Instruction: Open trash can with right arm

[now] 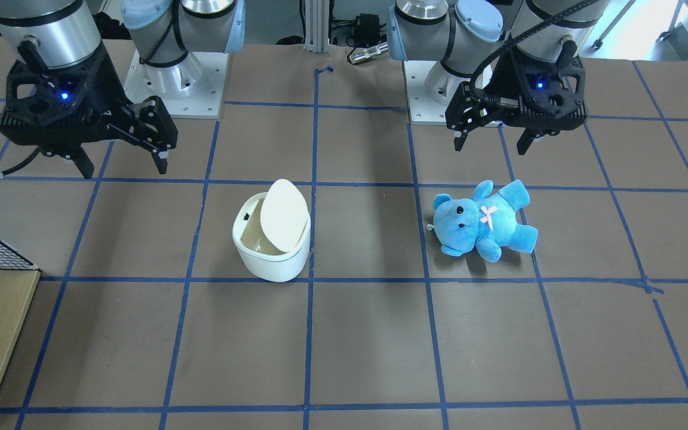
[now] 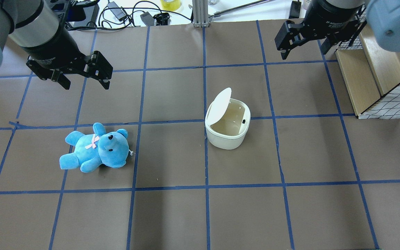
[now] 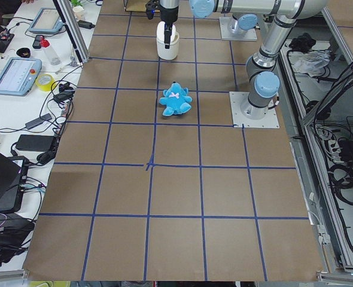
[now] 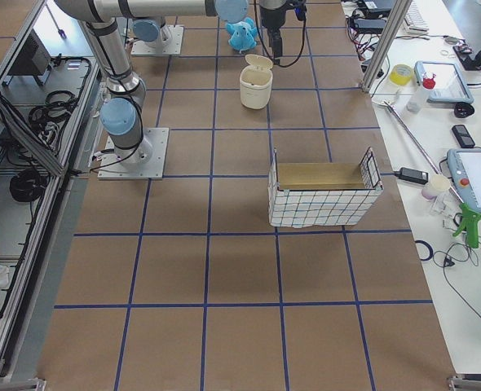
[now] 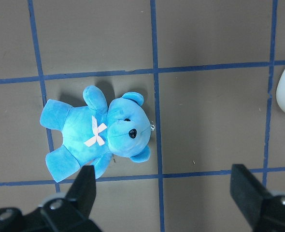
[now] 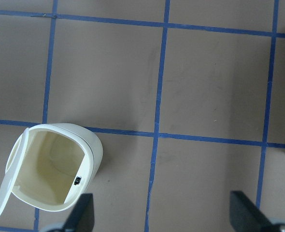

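A: How do the jaws stand, starting from the left?
B: The left jaws are spread wide and hold nothing. Their fingers (image 5: pixel 87 191) sit far apart at the bottom edge of the wrist view. The left arm (image 2: pixel 43 34) hangs above the table (image 2: pixel 172 215), touching nothing.
A: What is under it?
B: The bear (image 2: pixel 96 147), a little nearer the robot than the jaws. It lies on its back across a tape line, head toward the table's middle.
A: And the can?
B: The can (image 2: pixel 226 137) stands upright just right of the centre line, well apart from the bear. Its lid (image 2: pixel 219 106) is swung up and stands nearly on edge on the side toward the bear. The pale inside shows, with a small dark catch (image 2: pixel 243 121) on the wall opposite the lid.
A: And the right side?
B: The right arm (image 2: pixel 335 14) hovers off the table, beyond the can and to its right, well apart from it. The right jaws are also wide open and empty, and the wrist camera looks down into the can.
A: Anything further right?
B: A wire-sided crate (image 2: pixel 370 80) sits at the table's edge, near that arm.
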Robot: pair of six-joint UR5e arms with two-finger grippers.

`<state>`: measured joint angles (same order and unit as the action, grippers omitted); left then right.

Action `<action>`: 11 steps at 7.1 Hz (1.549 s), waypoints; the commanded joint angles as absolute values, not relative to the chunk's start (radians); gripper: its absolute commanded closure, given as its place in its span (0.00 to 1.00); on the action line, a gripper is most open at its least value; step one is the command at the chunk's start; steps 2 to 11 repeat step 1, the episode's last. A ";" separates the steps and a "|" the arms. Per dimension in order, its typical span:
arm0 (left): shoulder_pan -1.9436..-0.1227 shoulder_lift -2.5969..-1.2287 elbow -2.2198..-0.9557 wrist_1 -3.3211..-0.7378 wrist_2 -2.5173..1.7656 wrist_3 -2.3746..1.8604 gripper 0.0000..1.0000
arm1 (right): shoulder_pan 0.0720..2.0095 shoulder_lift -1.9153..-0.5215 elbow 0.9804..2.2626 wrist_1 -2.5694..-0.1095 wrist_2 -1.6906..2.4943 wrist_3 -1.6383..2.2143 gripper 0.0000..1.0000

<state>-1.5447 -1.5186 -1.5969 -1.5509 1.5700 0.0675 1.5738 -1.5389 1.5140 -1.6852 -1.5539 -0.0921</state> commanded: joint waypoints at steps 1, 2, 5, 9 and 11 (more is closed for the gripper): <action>-1.545 -1.519 -1.597 -1.551 1.571 0.067 0.00 | 1.574 -1.539 1.514 -1.687 -1.554 -0.092 0.00; -1.545 -1.519 -1.597 -1.551 1.571 0.067 0.00 | 1.574 -1.539 1.514 -1.687 -1.554 -0.092 0.00; -1.545 -1.519 -1.597 -1.551 1.571 0.067 0.00 | 1.574 -1.539 1.514 -1.687 -1.554 -0.092 0.00; -1.545 -1.519 -1.597 -1.551 1.571 0.067 0.00 | 1.574 -1.539 1.514 -1.687 -1.554 -0.092 0.00; -1.545 -1.519 -1.597 -1.551 1.571 0.067 0.00 | 1.574 -1.539 1.514 -1.687 -1.554 -0.092 0.00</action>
